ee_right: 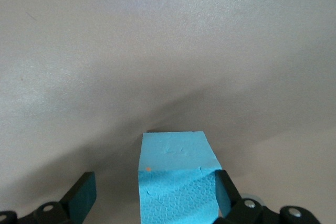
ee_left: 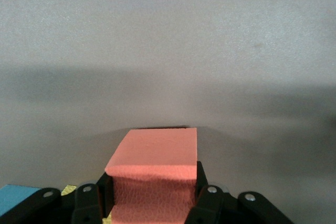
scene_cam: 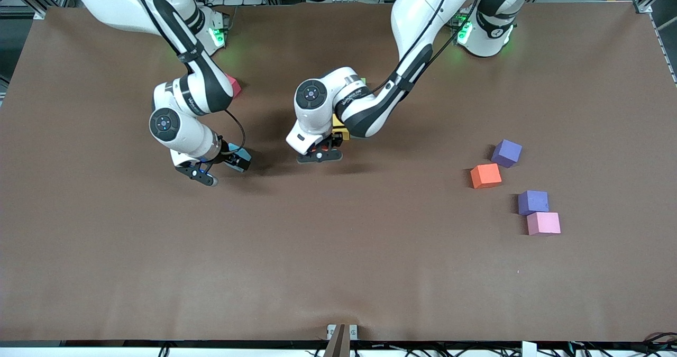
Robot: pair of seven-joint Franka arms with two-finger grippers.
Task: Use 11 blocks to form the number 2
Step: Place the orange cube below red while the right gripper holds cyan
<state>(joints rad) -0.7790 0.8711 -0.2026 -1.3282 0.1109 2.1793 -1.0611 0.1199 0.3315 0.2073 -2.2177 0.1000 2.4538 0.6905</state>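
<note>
My left gripper (scene_cam: 320,153) (ee_left: 152,192) is shut on an orange block (ee_left: 155,177), low over the middle of the table. A yellow block (scene_cam: 341,130) and a sliver of green (scene_cam: 362,81) peek out from under the left arm; whatever of the number 2 lies there is hidden by the arm. My right gripper (scene_cam: 222,165) (ee_right: 153,192) stands open around a light blue block (scene_cam: 239,161) (ee_right: 176,182) on the table. That block touches one finger, with a gap to the other. A red block (scene_cam: 234,86) lies by the right arm's elbow.
Toward the left arm's end of the table lie two purple blocks (scene_cam: 506,153) (scene_cam: 533,202), an orange one (scene_cam: 485,175) and a pink one (scene_cam: 543,223). The brown table top (scene_cam: 338,272) stretches wide toward the front camera.
</note>
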